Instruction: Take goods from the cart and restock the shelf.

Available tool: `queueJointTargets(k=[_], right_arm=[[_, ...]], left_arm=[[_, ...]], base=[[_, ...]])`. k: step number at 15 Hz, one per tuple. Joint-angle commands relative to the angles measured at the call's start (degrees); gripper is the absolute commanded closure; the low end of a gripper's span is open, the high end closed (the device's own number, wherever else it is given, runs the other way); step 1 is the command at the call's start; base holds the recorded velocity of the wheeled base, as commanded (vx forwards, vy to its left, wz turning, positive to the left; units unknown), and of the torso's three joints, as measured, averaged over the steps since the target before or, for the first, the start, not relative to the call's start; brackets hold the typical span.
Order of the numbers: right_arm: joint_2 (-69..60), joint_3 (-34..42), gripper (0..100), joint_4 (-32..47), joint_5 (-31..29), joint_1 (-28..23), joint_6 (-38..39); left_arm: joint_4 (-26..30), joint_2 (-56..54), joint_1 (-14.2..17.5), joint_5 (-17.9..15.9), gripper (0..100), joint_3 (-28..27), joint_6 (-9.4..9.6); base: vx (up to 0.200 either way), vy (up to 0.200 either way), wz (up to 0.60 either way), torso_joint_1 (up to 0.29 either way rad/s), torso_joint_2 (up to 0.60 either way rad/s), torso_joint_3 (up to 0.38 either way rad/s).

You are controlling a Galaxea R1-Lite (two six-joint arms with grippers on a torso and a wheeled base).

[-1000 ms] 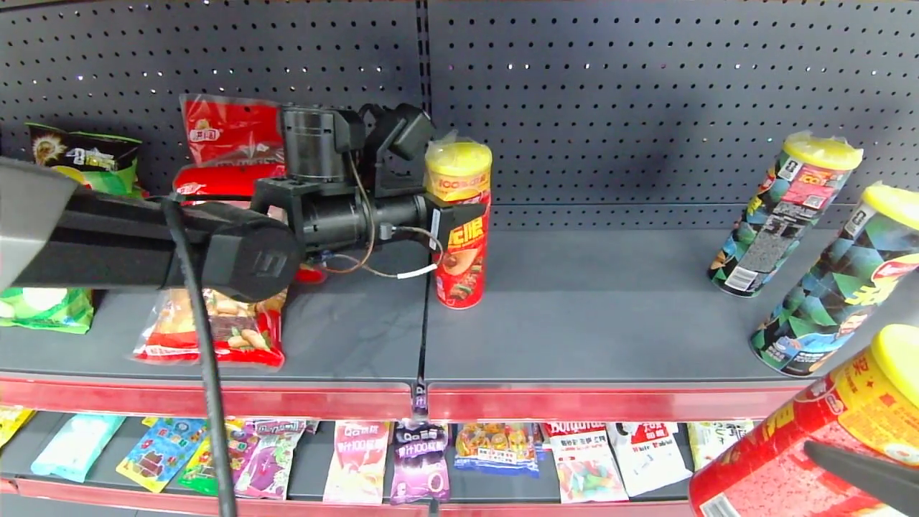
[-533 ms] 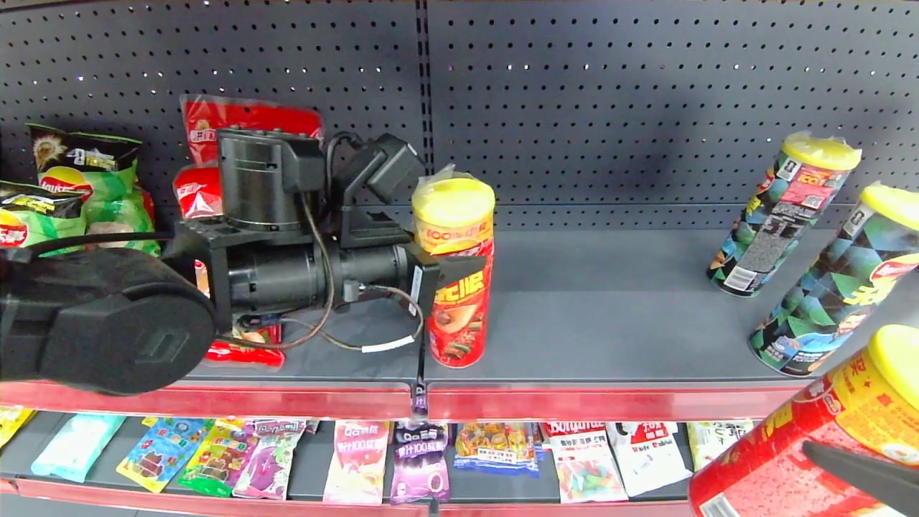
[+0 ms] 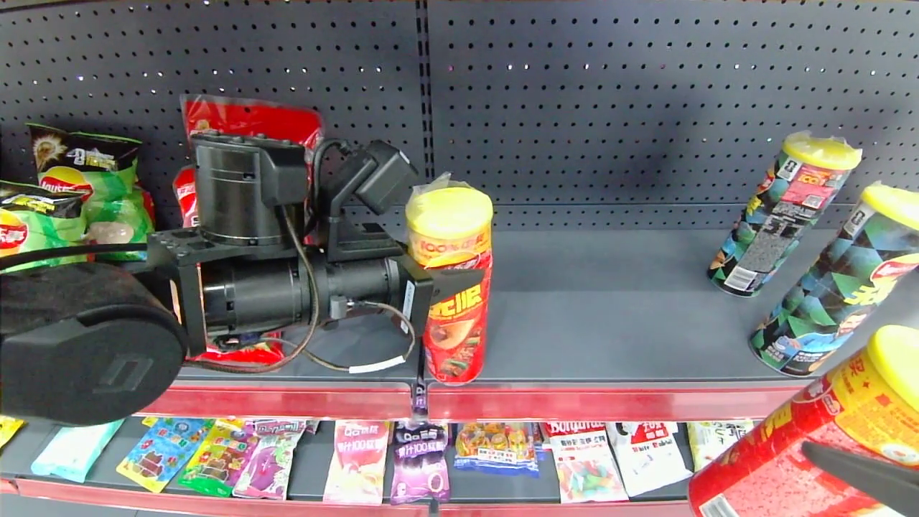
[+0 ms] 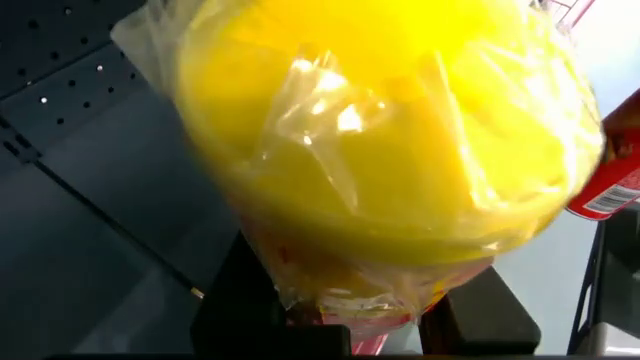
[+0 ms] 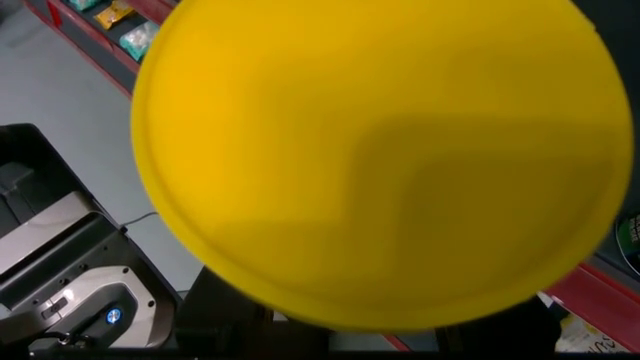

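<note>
A red chip can with a plastic-wrapped yellow lid (image 3: 452, 287) stands upright at the front edge of the grey shelf (image 3: 610, 309), near its middle seam. My left gripper (image 3: 449, 283) is opening around the can's body from the left. From the left wrist, the lid (image 4: 390, 130) sits above the dark fingers (image 4: 240, 310). At the lower right, my right gripper (image 3: 854, 459) is shut on a second red can with a yellow lid (image 3: 811, 438), tilted and held below and in front of the shelf. That lid (image 5: 390, 160) looms close in the right wrist view.
Two dark patterned cans with yellow lids (image 3: 786, 215) (image 3: 833, 287) lean at the shelf's right end. Chip bags (image 3: 79, 187) and red snack bags (image 3: 244, 122) crowd the left. Between the upright can and the leaning cans the shelf is bare. Candy packs (image 3: 423, 459) line the lower shelf.
My left arm has drawn back toward the shelf's front edge, bringing the red can forward and slightly left. The right arm and its can have stayed still.
</note>
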Motion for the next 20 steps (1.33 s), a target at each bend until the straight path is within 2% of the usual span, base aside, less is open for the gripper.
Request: queueJointTargets(k=[1,2,6,10,16,20], right_arm=[[0.16,-0.18,100,-0.01,0.01,0.03,-0.08],[0.25,-0.27,100,-0.01,0.01,0.03,-0.08],[4.02,-3.34,100,-0.19,0.09,0.12,-0.17],[17.30,-15.03,100,-0.19,0.18,0.47,-0.61],[40.41,-34.55,100,-6.78,0.45,3.55,-3.33],[51.22,-46.94,100,-6.78,0.45,6.18,-5.00]], left_arm=[[-0.25,-0.11,0.00,-0.06,100,0.17,0.15],[-0.25,-0.11,0.00,0.03,0,0.08,0.15],[-0.25,-0.46,0.00,0.03,0,0.96,0.15],[-0.25,-4.95,0.52,0.12,0,7.55,0.15],[-0.16,-17.51,5.18,0.12,0,23.98,0.06],[-0.16,-22.79,8.96,0.03,0,29.35,-0.03]], base=[[0.000,0.000,0.00,0.000,0.00,0.000],[0.000,0.000,0.00,0.000,0.00,0.000],[0.000,0.000,0.00,0.000,0.00,0.000],[0.000,0.000,0.00,0.000,0.00,0.000],[0.000,0.000,0.00,0.000,0.00,0.000],[0.000,0.000,0.00,0.000,0.00,0.000]])
